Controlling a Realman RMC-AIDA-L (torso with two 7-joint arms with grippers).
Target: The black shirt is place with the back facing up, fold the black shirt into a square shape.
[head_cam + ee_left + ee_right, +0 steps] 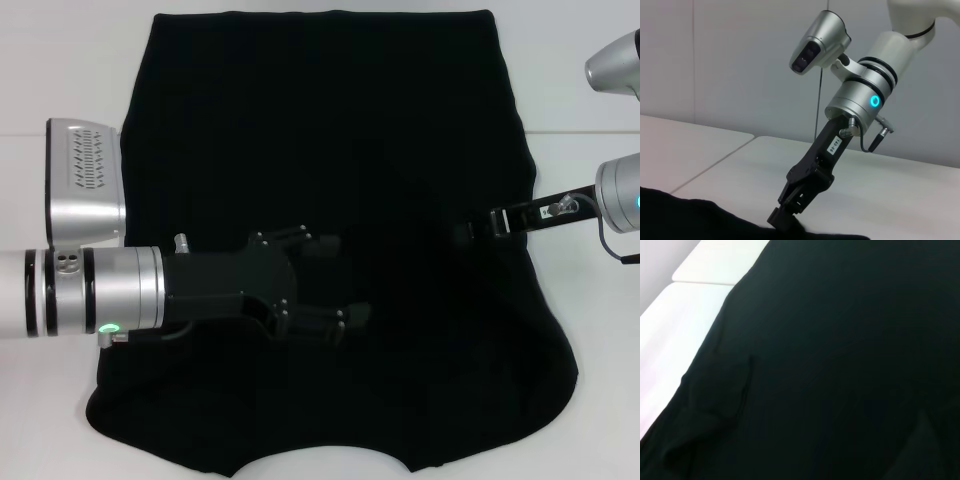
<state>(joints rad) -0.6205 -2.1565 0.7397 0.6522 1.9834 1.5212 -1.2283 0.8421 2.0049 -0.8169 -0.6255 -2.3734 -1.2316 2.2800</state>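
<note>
The black shirt lies spread flat on the white table, plain side up, with no sleeves sticking out at its sides. My left gripper reaches in from the left and hovers open over the shirt's middle, nothing between its fingers. My right gripper comes in from the right and is held above the shirt's right part. The left wrist view shows that right gripper with its tip pointing down at the black shirt. The right wrist view is filled by the black shirt, with a loose fold near its edge.
White table surrounds the shirt on the left and right. A seam between two tabletops runs behind the shirt. The shirt's curved near edge lies close to the table's front. Table shows beside the shirt's edge.
</note>
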